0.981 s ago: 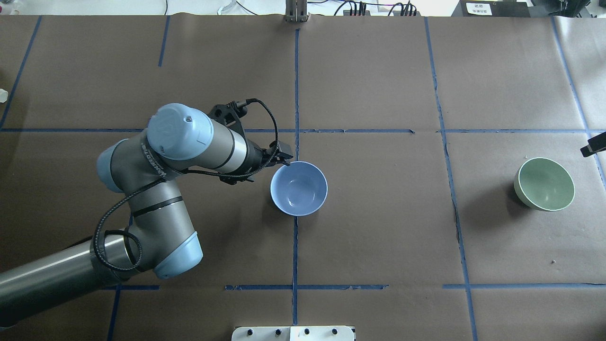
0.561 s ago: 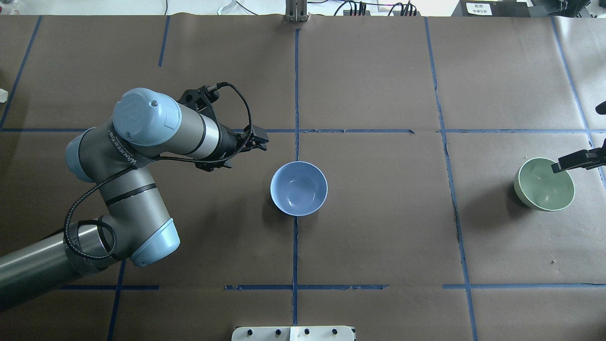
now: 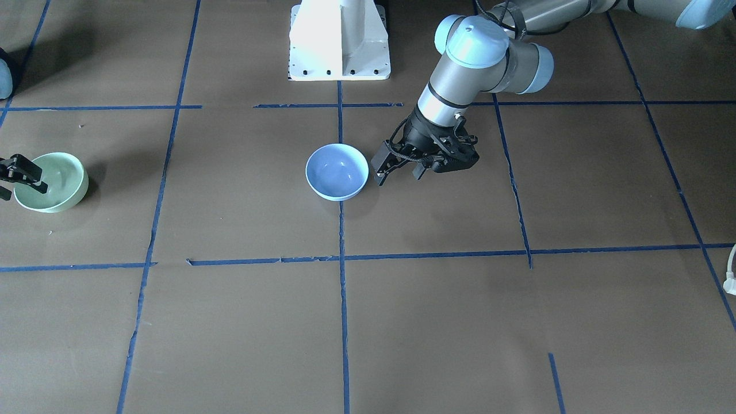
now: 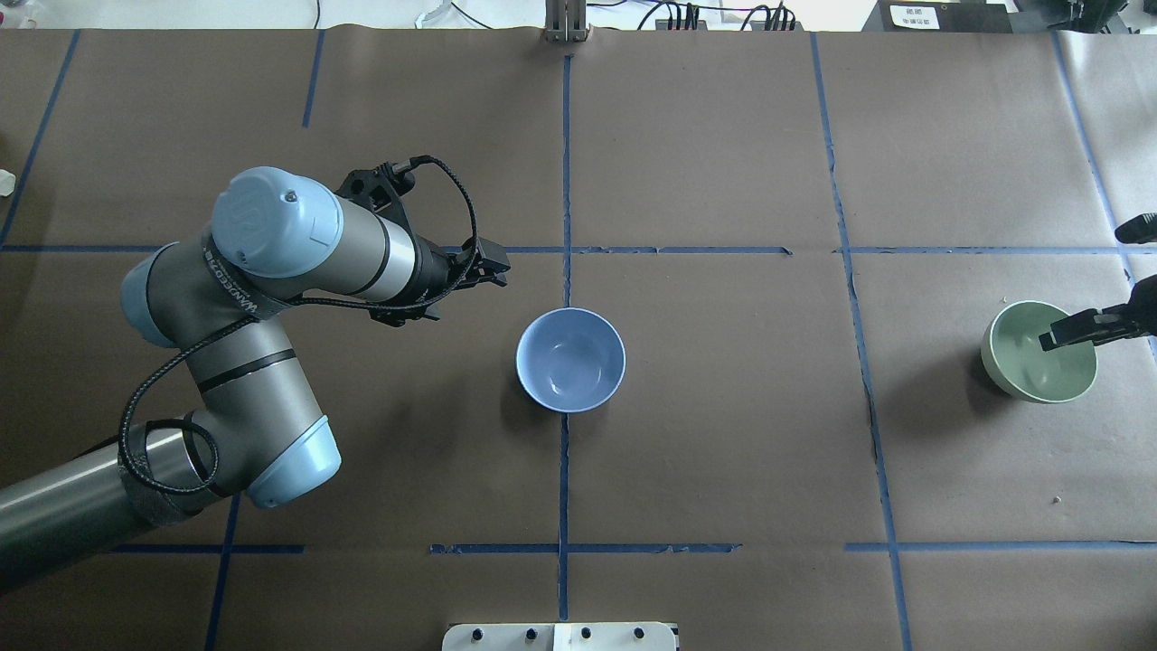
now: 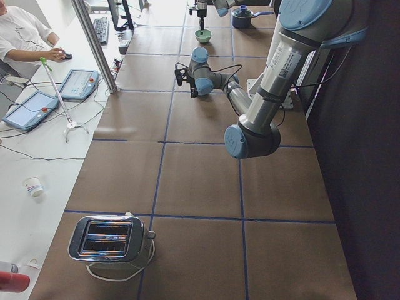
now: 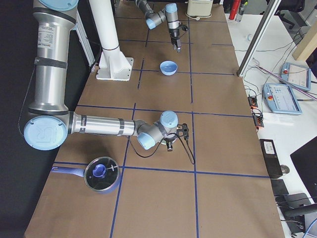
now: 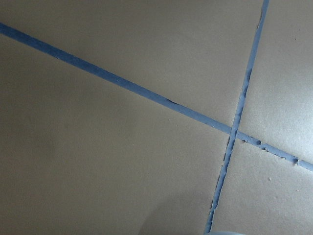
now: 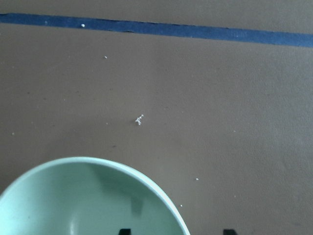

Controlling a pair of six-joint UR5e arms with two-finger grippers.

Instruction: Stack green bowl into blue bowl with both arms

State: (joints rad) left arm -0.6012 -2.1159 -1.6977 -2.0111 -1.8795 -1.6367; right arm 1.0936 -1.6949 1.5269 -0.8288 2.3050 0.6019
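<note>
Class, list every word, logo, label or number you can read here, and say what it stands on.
"UR": logo on a blue joint cap of the right arm, exterior right view.
Lettering on the left arm: too blurred to read.
White label on a black box, overhead view's top edge: too small to read.
Green bowl, blue bowl: none.

Table (image 4: 723, 434): 2 bowls on it, well apart. Middle bowl (image 4: 570, 360) at the centre; my left gripper (image 4: 497, 267) near it, left and beyond, not touching. Right-end bowl (image 4: 1026, 369) under my right gripper (image 8: 176, 230), 1 finger inside the rim, 1 outside.
</note>
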